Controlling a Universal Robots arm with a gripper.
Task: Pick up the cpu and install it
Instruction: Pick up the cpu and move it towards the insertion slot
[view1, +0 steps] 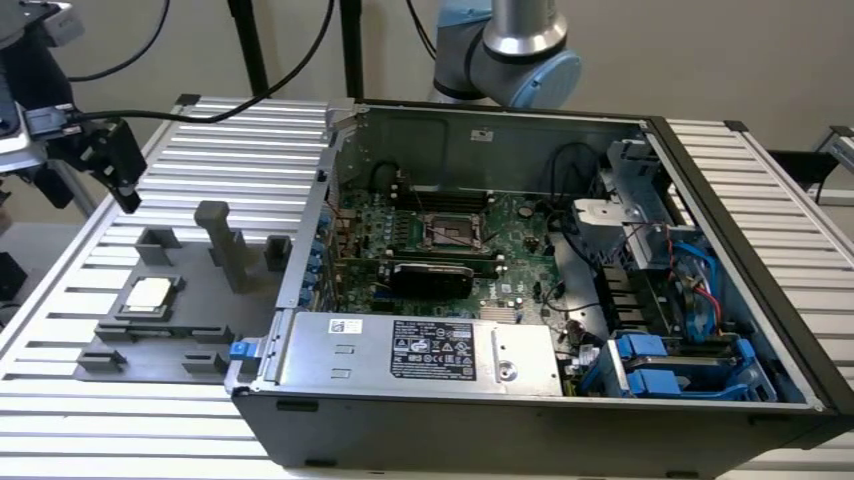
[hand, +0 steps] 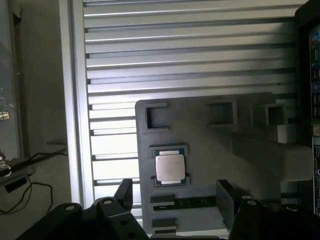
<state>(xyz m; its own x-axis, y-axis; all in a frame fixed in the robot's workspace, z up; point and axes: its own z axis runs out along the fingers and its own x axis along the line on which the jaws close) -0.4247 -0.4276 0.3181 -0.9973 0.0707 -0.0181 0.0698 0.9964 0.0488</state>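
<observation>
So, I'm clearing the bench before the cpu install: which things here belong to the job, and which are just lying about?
Job: cpu, on the grey fixture; open gripper; socket inside the case.
Lying about: power supply; blue drive bays; table.

The silver and pale blue robot arm (view1: 518, 48) shows one round joint at the back, near the top of the exterior view. Its black gripper (view1: 94, 185) hangs high up at the exterior view's far left and points down. In the wrist view the black gripper (hand: 172, 192) has its two dark jaws spread wide apart, one on each side.
</observation>
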